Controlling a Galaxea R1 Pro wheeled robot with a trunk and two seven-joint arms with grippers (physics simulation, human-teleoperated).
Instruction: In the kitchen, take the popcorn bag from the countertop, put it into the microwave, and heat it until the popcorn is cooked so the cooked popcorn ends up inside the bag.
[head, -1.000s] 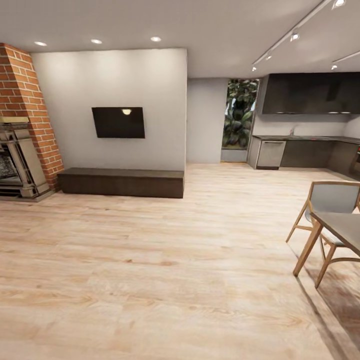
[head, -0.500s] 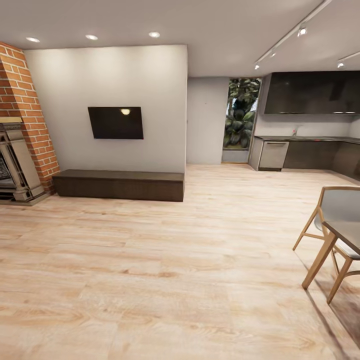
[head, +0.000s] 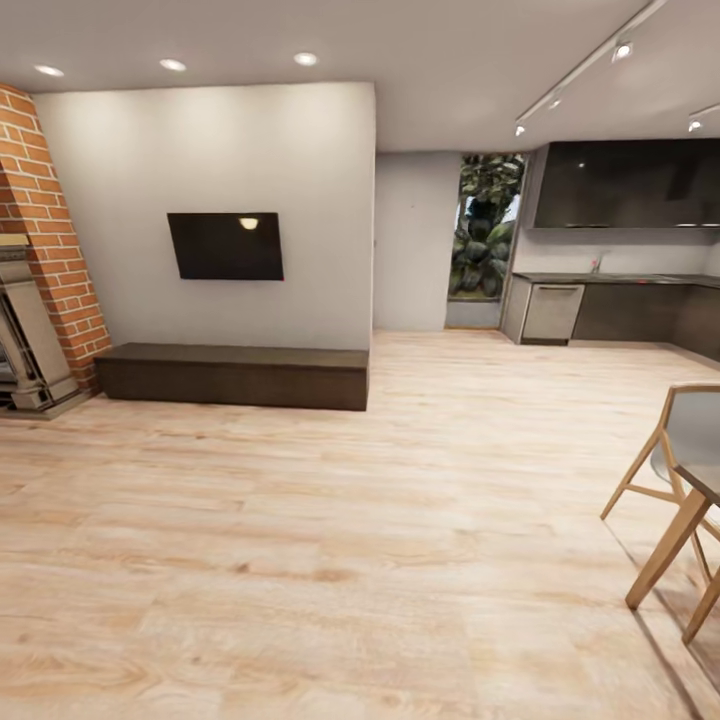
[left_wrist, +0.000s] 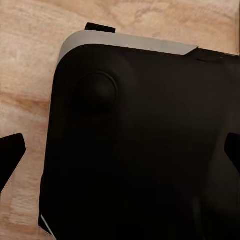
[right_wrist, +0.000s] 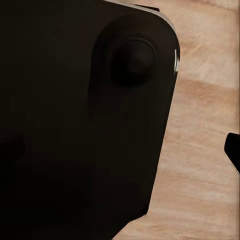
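Judging by the head view, nothing of the task is done: the kitchen (head: 620, 250) lies well ahead across the wooden floor (head: 330, 520), and its counter (head: 610, 279) is too distant to make out any popcorn bag or microwave. One wall television (head: 225, 246), one low bench (head: 232, 375) and one chair (head: 680, 470) are visible. Each wrist view looks down at a dark robot body over floorboards, so whether either tool is released or clenched I cannot tell.

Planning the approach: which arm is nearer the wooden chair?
Right, probably. The chair stands at the head view's right, so on the right arm's side and across the body from the left; both arms sit over the base.
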